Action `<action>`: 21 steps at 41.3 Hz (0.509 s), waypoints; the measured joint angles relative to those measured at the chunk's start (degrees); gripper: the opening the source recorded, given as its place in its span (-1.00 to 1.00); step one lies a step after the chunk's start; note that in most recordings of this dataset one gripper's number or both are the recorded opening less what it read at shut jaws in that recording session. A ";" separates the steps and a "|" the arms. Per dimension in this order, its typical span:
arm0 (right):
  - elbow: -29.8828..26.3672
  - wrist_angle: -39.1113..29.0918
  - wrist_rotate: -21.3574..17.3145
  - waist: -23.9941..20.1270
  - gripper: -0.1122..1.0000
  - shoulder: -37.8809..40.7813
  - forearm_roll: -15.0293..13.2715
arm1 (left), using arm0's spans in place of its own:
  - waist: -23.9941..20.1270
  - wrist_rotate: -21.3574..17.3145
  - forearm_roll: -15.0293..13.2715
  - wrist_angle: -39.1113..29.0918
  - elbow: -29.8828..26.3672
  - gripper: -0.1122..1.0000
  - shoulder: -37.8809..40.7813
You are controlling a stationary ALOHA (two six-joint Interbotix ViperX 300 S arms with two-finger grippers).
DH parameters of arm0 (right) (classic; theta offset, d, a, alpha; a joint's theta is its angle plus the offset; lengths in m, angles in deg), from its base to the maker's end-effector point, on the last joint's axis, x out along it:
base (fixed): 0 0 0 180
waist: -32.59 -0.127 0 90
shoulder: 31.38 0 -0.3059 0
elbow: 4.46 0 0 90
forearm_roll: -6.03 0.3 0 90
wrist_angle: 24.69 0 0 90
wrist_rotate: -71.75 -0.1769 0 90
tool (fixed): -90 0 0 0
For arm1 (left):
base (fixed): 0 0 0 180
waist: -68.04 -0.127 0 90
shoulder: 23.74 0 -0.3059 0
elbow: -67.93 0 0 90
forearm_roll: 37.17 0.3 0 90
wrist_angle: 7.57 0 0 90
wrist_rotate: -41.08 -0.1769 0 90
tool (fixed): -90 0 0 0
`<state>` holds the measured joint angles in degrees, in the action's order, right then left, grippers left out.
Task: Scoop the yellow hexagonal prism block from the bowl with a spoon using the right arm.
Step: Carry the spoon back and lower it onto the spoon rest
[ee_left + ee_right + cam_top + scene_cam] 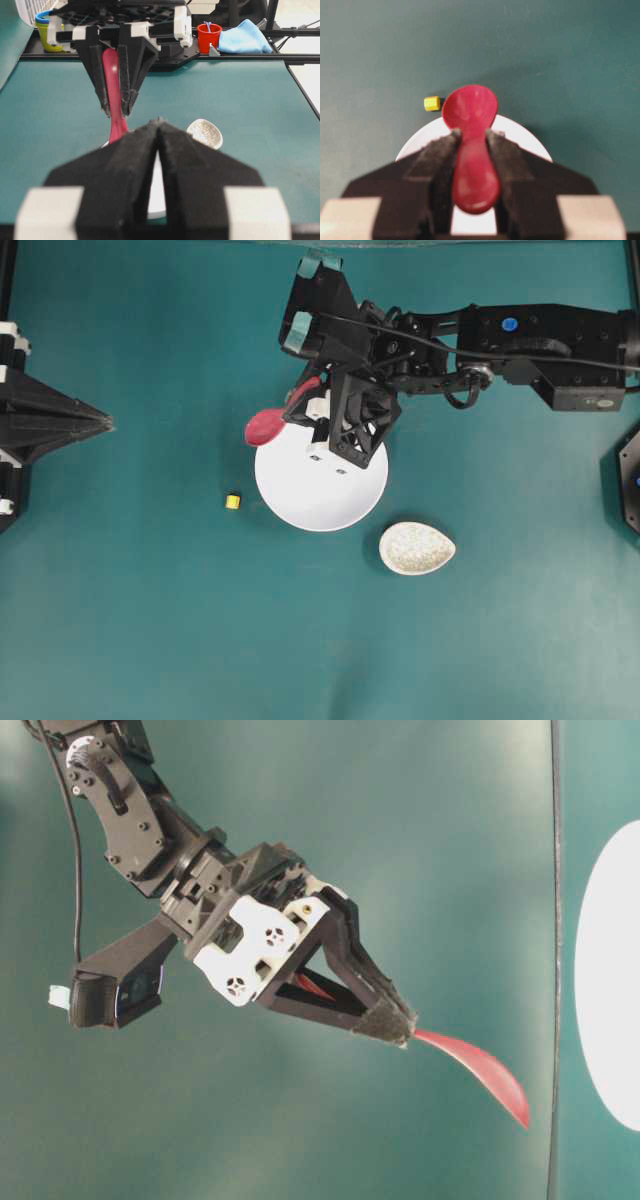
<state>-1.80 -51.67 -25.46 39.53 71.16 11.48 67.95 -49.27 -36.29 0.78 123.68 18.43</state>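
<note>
The right hand [471, 145] is clamped on the spoon [470, 115] over the bowl [320, 490]; the yellow block [232, 501] lies on the worktop [150, 620] beside the bowl, so scooping inside would likely find nothing; the left hand [159, 131] is pinched together, empty.

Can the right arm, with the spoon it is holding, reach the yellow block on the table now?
Probably yes: the yellow block lies beside the bowl, uncovered, near the spoon in the right gripper.

The overhead view looks straight down on the whole table [120, 640]. The table-level view is close and looks sideways. Each wrist view looks forward along its own fingers. All four views share the spoon [268, 424] and the bowl [320, 490].
</note>
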 measured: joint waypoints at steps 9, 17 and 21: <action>0.00 -1.67 0.00 0.00 -0.37 0.00 0.09 | 0.00 0.00 -0.09 -0.09 0.00 -0.69 0.00; 0.00 -6.24 -0.62 0.09 -0.37 0.00 0.00 | 0.00 0.09 0.00 -0.44 0.00 -0.69 0.00; 0.00 -7.38 -0.70 0.00 -0.37 0.00 0.00 | 0.00 0.00 0.00 -0.44 0.09 -0.70 0.00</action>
<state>-1.80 -59.05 -26.16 39.53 71.16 11.48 67.95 -49.27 -36.29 0.34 123.77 18.43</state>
